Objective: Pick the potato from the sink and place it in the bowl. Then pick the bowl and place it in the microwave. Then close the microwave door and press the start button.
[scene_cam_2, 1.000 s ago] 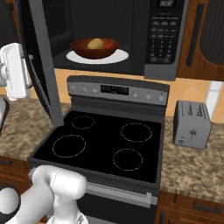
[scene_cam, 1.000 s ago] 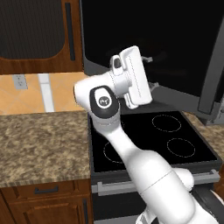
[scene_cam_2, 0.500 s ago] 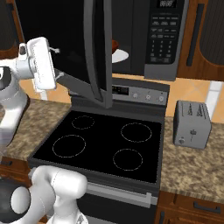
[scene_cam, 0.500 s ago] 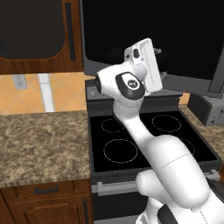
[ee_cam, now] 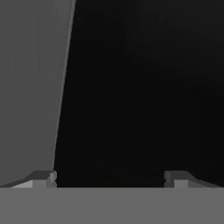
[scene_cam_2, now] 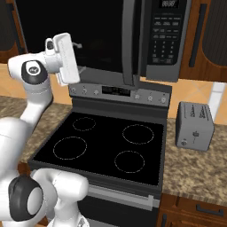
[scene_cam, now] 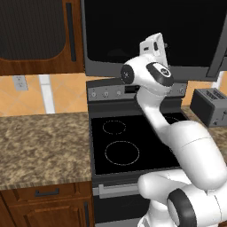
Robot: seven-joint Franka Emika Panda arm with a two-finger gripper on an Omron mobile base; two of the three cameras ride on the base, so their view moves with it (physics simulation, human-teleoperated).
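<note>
Microwave door [scene_cam_2: 80,35] swung from wide open to almost shut, bowl and potato now hidden behind its glass, gripper [scene_cam_2: 78,44] moved toward frame centre, against the door.

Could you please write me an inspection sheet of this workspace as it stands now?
Surface: speckled brown granite counter either side of a black glass stovetop.
Job's things: wide grey steel microwave; its black glass door looks almost shut; dark control strip at its right end.
Clutter: grey steel toaster on the right counter.
Grippers: two-finger gripper open, empty, facing the door glass.
Cables: nothing seen.
Surroundings: dark wooden cabinets, orange tiled wall.
</note>
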